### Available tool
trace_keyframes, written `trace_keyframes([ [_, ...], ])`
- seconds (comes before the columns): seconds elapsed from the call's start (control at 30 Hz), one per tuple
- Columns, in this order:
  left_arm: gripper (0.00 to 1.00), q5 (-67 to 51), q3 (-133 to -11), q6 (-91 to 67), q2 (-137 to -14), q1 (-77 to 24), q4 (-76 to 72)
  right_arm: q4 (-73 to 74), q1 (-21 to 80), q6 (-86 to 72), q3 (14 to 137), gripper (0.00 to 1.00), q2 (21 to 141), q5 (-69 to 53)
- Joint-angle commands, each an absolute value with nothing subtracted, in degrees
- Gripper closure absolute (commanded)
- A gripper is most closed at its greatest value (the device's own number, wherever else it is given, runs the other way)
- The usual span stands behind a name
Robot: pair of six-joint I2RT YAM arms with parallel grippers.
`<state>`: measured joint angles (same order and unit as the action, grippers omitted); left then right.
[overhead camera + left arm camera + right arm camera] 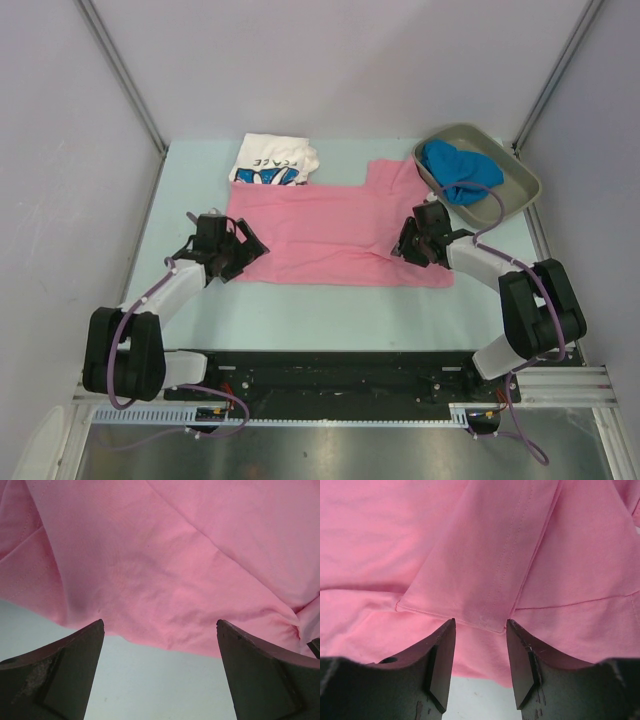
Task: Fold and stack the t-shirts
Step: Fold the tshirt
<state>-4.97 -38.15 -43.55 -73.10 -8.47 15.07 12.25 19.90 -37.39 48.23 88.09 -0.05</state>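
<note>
Pink shirt [335, 235] lay spread flat mid-table. Left gripper [243, 248] stood wide open, empty, at its hem [150, 642]. Right gripper [404, 244] was half-closed over a sleeve [480, 580], grip unconfirmed. A one-sided lift risked bunching the cloth.

Two white-and-black arms [175, 285], lilac cables [128, 322] looped alongside, dark wedge-shaped tool fingers [60, 675] with scuffed inner faces

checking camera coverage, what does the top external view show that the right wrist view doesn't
Only the top view: the white printed shirt, the blue shirt in the grey tray, and the left pincer at the left edge of the pink shirt. Only the right wrist: stitching on a folded flap, close up. Both: the pink shirt and the right pincer.
</note>
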Motion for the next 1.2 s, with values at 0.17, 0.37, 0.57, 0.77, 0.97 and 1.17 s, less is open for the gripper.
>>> trace_keyframes([
  [0.17,0.02,-5.5,-38.4,-43.2,-72.9,-8.7,13.7,11.0,19.7,-36.6,47.6,0.50,89.6,1.5],
  [0.37,0.02,-5.0,-38.5,-43.0,-72.9,-8.7,14.1,10.0,20.0,-37.1,47.5,0.53,90.7,1.2],
  [0.57,0.02,-4.7,-38.5,-42.9,-73.0,-8.7,14.2,9.8,20.2,-37.4,47.5,0.90,89.8,1.9],
  [0.77,0.02,-4.8,-38.3,-42.9,-73.0,-8.7,14.1,10.2,21.2,-37.3,47.7,1.00,85.7,3.6],
  [0.97,0.02,-4.7,-38.6,-42.9,-72.7,-8.7,14.4,8.2,21.6,-36.7,50.2,1.00,83.4,2.3],
  [1.17,0.02,-4.4,-38.7,-42.9,-72.2,-8.7,14.9,6.3,22.3,-36.4,56.7,1.00,89.2,0.8],
])
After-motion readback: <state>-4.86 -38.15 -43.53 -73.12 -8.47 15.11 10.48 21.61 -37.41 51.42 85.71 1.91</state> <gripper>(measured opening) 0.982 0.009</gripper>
